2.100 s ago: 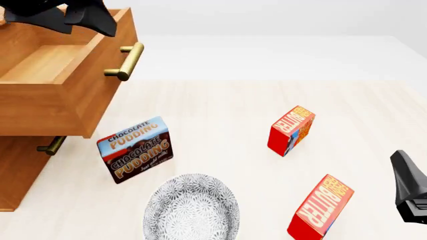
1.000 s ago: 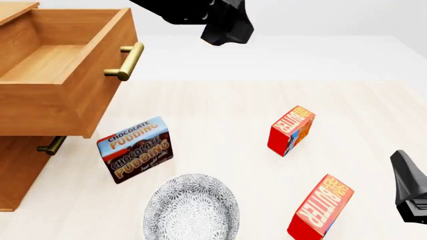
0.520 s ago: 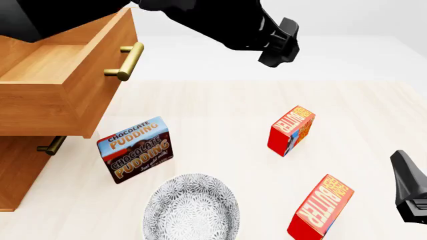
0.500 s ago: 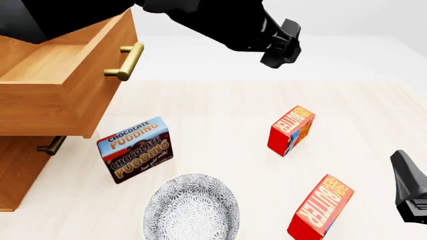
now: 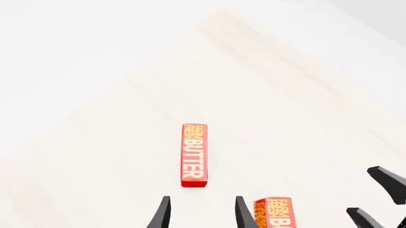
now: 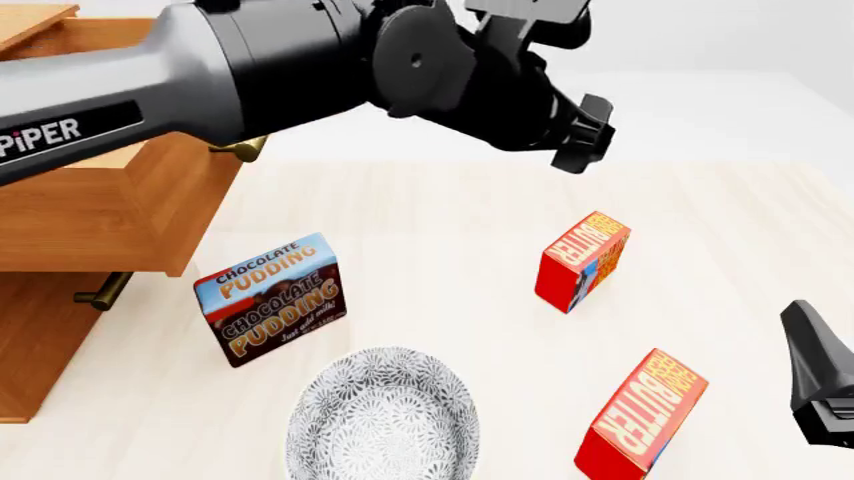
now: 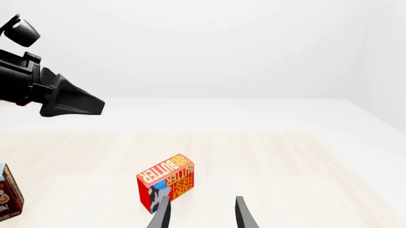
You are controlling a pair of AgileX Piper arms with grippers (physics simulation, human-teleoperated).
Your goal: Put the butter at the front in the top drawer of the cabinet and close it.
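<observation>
two butter cartons are standing on the bench [image 6: 441, 230]: the front butter [image 6: 642, 414] nearest, beside the right hand [image 7: 198, 213], fingers apart and holding nothing. farther off, the left hand [image 5: 199, 216] is hovering, likewise apart, above the other butter; the top drawer [image 6: 100, 205] is sitting open.

front view high overhead, wrist views low, sharing butter [image 6: 582, 260]

I see a pale wood-grain table [image 6: 441, 240] running away from me to a white far edge. On it, at the far left, stands the cabinet [image 6: 34, 340]. Near it, a Chocolate Pudding box [image 6: 271, 298] sits upright, with a patterned grey bowl [image 6: 383, 415] just nearer. To the right stands one butter [image 6: 583, 260]; the other butter [image 6: 641, 415] stands nearer me, well apart.
</observation>
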